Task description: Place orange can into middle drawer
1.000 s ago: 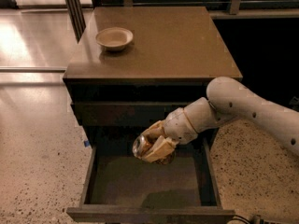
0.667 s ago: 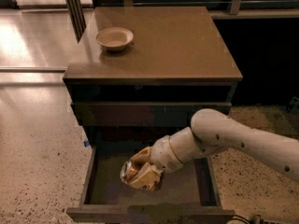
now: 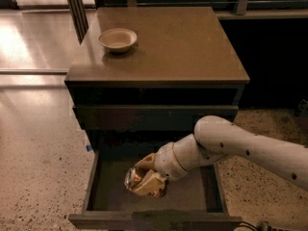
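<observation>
A square, dark brown wooden counter (image 3: 183, 47) fills the middle of the view. It stands on a pale speckled stone floor (image 3: 38, 153) that spreads out to the counter's left. A thick white robot arm (image 3: 250, 148) extends from the counter's right side, low down, across its front. The middle drawer (image 3: 90, 186), a wide, shallow dark grey-brown tray with thin side walls, stands open, projecting from the counter's front toward the viewer. A closed drawer front (image 3: 154, 117) sits just under the counter's top, above the open one. A round beige bowl (image 3: 118, 39) stands upright on the counter's top, near its back left corner. The arm's beige two-finger tool (image 3: 147, 179) hangs inside the open drawer, left of the counter's centre line. The tool is clamped on the orange can (image 3: 134, 177), a small dented orange-gold drink can with dark mottling. The can sits tilted in that grip, low over the tray below the counter's front. Whether it touches the drawer's bottom cannot be told.
</observation>
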Tool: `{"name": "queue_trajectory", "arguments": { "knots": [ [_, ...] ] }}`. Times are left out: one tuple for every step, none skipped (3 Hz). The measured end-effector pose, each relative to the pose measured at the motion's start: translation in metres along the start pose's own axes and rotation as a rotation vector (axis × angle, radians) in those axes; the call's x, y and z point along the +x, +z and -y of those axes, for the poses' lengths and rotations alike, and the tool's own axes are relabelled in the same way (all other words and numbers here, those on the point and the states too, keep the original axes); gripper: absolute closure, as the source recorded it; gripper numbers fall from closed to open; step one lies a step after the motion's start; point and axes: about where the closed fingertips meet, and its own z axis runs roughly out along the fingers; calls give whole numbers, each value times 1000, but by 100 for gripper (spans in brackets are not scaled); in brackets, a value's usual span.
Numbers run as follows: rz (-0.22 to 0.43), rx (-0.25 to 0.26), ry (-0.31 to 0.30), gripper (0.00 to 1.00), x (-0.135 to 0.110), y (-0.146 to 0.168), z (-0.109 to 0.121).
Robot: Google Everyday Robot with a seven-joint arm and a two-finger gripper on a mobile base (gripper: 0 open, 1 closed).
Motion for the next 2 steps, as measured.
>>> {"name": "queue_trajectory", "arguments": {
  "knots": [
    [-79,85,-15,100,30,23,13],
    [-164,156,10,100,70,50,27]
  ]
}}
